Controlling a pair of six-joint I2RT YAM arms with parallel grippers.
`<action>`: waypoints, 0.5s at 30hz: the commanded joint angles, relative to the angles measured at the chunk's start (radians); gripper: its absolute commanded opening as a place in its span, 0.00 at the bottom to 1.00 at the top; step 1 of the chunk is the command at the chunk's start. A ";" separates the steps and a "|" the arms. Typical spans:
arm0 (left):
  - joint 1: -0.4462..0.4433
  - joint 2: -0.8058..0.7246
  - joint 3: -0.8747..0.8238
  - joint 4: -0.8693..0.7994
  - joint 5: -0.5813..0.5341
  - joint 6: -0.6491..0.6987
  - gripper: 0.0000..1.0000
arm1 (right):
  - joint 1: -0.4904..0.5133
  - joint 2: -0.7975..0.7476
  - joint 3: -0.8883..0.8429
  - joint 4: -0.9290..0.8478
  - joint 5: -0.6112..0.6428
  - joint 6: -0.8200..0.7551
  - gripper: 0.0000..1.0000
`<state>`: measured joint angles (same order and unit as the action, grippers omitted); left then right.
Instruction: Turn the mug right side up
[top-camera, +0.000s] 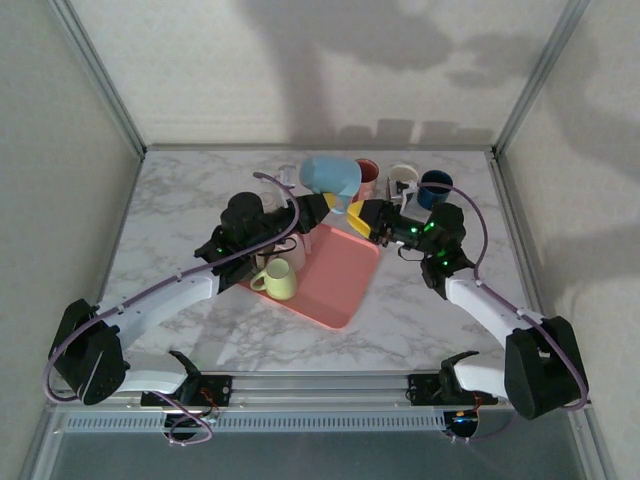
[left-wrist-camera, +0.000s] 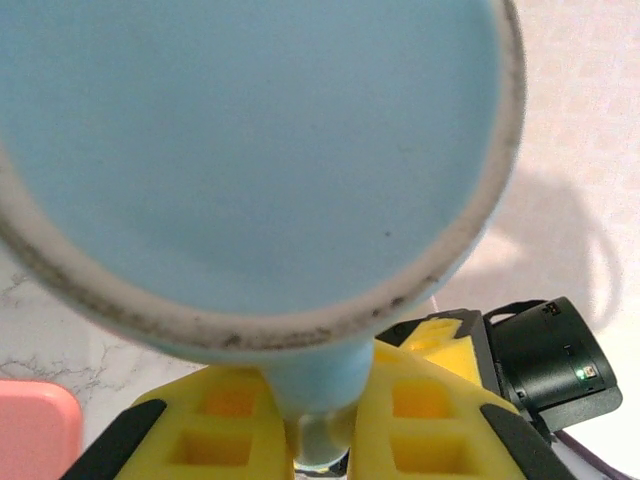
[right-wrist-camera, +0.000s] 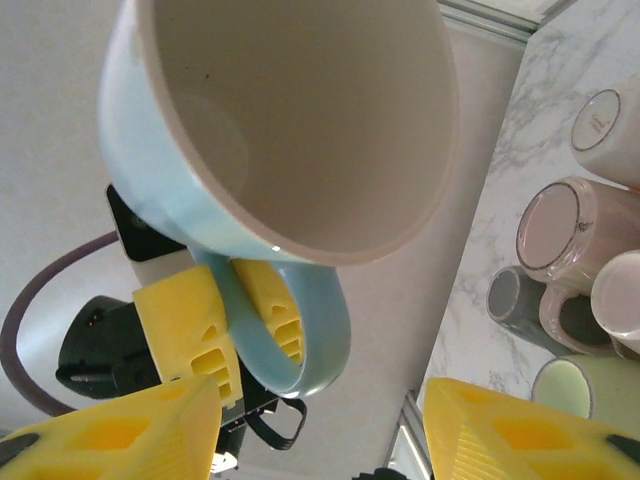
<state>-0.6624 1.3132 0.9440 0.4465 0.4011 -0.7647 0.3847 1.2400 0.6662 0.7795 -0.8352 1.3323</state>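
lt-blue mug (top-camera: 330, 177), pink tray (top-camera: 340, 272), marble table (top-camera: 170, 210)

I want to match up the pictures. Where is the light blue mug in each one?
Top view: the light blue mug is held up near the back middle of the table.
Left wrist view: its round bottom is big and close, across the top.
Right wrist view: its open mouth is at the top middle.
Shared landmark: the left hand, its yellow fingers pinching the mug's handle.
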 joint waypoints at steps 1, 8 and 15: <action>0.012 -0.041 0.001 0.163 0.023 -0.015 0.00 | 0.025 0.018 0.038 0.074 0.046 0.037 0.56; 0.014 -0.037 -0.001 0.197 0.030 -0.047 0.00 | 0.073 0.100 0.072 0.181 0.106 0.133 0.56; 0.014 -0.033 -0.015 0.225 0.036 -0.082 0.00 | 0.104 0.183 0.073 0.326 0.175 0.232 0.48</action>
<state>-0.6548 1.3132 0.9226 0.5060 0.4084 -0.8322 0.4736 1.4094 0.7124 1.0039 -0.7074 1.5154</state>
